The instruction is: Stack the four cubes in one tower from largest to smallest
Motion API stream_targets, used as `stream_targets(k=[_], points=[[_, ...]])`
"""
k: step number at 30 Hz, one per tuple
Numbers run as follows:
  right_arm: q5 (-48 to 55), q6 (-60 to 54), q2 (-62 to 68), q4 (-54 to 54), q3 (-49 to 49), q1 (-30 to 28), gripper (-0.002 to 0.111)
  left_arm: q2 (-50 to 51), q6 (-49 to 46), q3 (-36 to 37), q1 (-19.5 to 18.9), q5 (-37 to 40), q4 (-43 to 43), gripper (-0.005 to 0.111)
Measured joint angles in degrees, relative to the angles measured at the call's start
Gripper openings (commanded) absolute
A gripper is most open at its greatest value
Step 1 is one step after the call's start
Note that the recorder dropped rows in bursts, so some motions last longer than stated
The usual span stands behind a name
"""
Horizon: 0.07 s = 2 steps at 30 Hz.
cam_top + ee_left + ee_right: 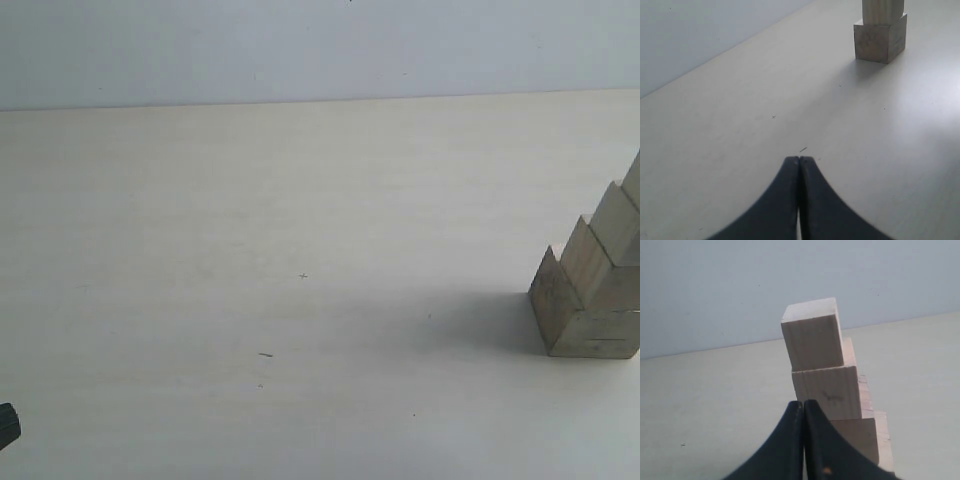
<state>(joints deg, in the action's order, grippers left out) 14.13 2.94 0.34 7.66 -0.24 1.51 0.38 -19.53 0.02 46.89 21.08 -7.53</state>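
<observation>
Straight ahead of your right gripper (803, 405), close beyond its fingertips, the tower (827, 390) of pale wooden cubes stands on the table (705, 410). Its long axis is upright and each level is narrower than the one beneath.

From that arm's wrist you see the top cube (812, 335) sitting level, with two wider steps below it before the dark fingers hide the base. The outside camera cuts off the top at its frame edge, but it shows the bottom cube (595, 335) flat on the table and the stepped column rising from it.

Your right gripper is closed, jaws pressed together with no gap, and it holds nothing. Whether its tips touch the lower cubes cannot be told from these views, though they appear just short of them. Your left gripper (799, 160) is also closed and empty, and the tower lies well away from it, far ahead and off to one side across bare table. The right arm is plainly the nearer of the two.

Judged from how the cubes lie, the stacking looks done, so the move that matters is the retreat. You would want to draw the right gripper straight back along its own line, away from the column. Any sideways swing this close could clip the lower cubes and topple the lot.
</observation>
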Motion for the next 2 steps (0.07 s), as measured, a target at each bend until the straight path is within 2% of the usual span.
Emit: stream_targets(k=[2], points=[[0.0, 0.1, 0.0, 0.0, 0.0, 0.0, 0.001, 0.0, 0.0, 0.0, 0.0, 0.0, 0.0, 0.000]])
